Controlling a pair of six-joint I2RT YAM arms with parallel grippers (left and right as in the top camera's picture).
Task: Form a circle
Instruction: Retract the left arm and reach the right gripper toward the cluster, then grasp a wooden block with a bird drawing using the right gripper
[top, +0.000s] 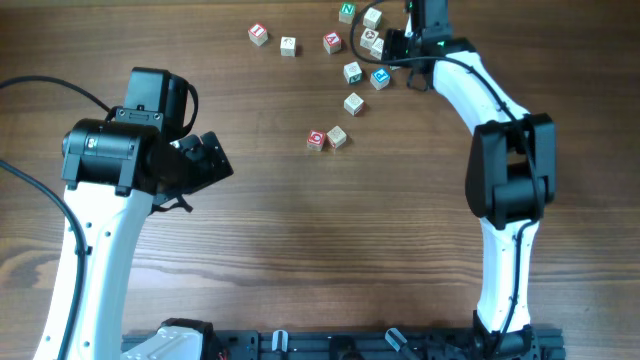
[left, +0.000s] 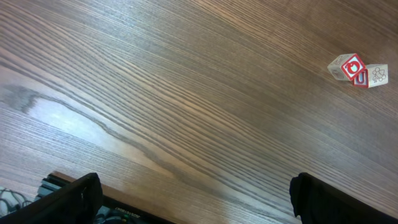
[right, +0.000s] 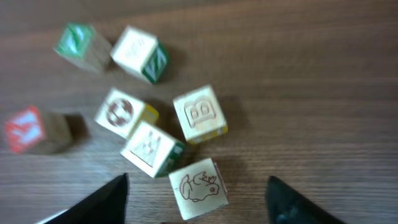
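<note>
the circle (top: 374, 42) is so far only a tight knot of pale letter cubes at the far side of the table (top: 300, 250), right of centre; no ring shows. in the right wrist view the knot reads as 3 cubes touching: the b cube (right: 199, 115), the round-emblem cube (right: 121, 112) and the green-sided cube (right: 152, 149). the animal cube (right: 198, 191) sits just beside them, nearest the camera. a blurred red cube (right: 28, 129) lies off to one side. a red-and-pale pair (top: 326, 138) sits apart, toward the table's middle.

the right gripper (right: 196, 182) hangs over the animal cube, a finger on each side with a gap at both; it grips nothing yet. the left gripper (left: 196, 186) is spread wide and empty over bare wood, well apart from the knot.

the step in hand looks like the 1st pick: taking the animal cube to start spacing the ring. the next move calls for a squeeze square on 2 flat faces, since the cube sits slightly turned to the fingers. the lift should go straight up, because the green-sided cube is near enough to be dragged along.
</note>
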